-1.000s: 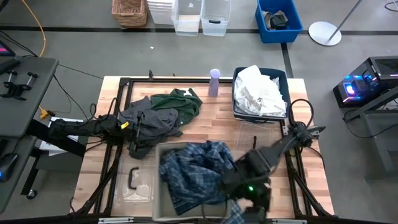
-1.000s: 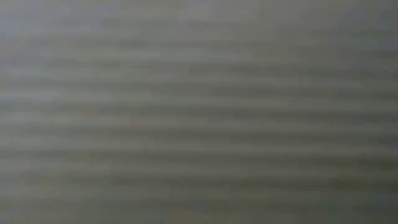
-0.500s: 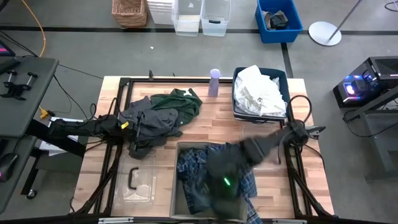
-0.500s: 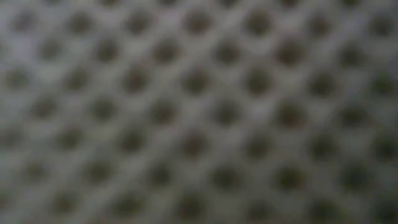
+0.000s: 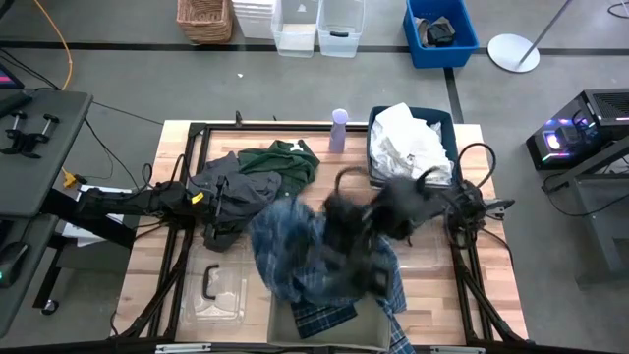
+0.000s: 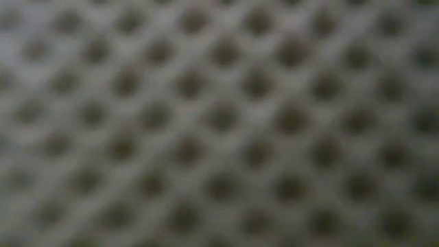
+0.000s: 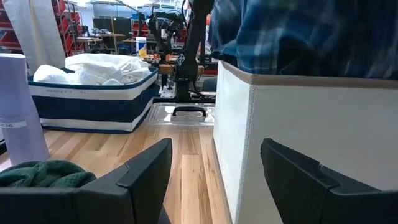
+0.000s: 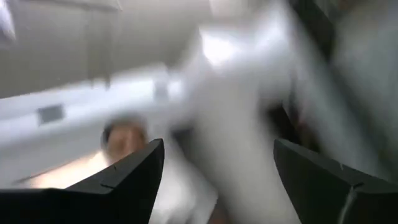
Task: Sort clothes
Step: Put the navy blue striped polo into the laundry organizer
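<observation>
Plaid shirt (image 5: pixel 314 261) drapes over the beige fabric box (image 5: pixel 334 329) at the table's near edge, beneath the blurred right gripper (image 8: pixel 214 180), jaws open, empty. Left gripper (image 7: pixel 214 180), open at the table's left, rests by the grey garments (image 5: pixel 236 192). The left wrist view shows the box's wall; low view obscured.

The wooden table (image 5: pixel 324 167) carries a dark grey garment (image 5: pixel 231 197) and a green garment (image 5: pixel 285 160), touching, a lavender bottle (image 5: pixel 338 130), a navy bin (image 5: pixel 448 125), a beige box (image 5: pixel 329 329), and 2 clear lids (image 5: pixel 214 287).
</observation>
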